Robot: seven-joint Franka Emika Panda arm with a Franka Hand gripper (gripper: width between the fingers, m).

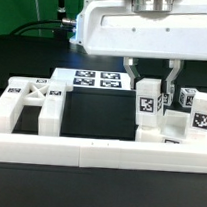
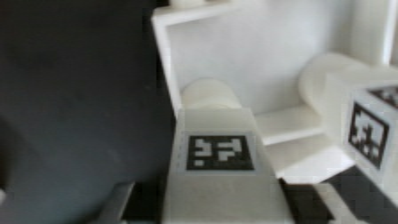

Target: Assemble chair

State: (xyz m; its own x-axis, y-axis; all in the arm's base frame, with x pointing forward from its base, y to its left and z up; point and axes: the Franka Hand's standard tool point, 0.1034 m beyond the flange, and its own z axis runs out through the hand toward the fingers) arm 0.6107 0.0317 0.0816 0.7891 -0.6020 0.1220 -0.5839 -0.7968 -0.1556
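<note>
My gripper (image 1: pixel 152 77) is shut on a white square chair leg (image 1: pixel 148 103) and holds it upright, tag facing the camera. The leg stands on a white chair part (image 1: pixel 174 137) at the exterior view's right. In the wrist view the leg (image 2: pixel 221 150) fills the space between my fingers (image 2: pixel 135 203), which press on both its sides, with my gripper (image 2: pixel 221 208) closed on it. Its rounded end points at a white panel (image 2: pixel 222 45) beyond it. A white chair frame with an X brace (image 1: pixel 29 101) lies at the exterior view's left.
The marker board (image 1: pixel 98 80) lies flat at the back middle. A long low white border wall (image 1: pixel 88 153) runs along the front. Small tagged white pieces (image 1: pixel 188 97) stand at the right, close to the held leg; one of them shows in the wrist view (image 2: pixel 365 125).
</note>
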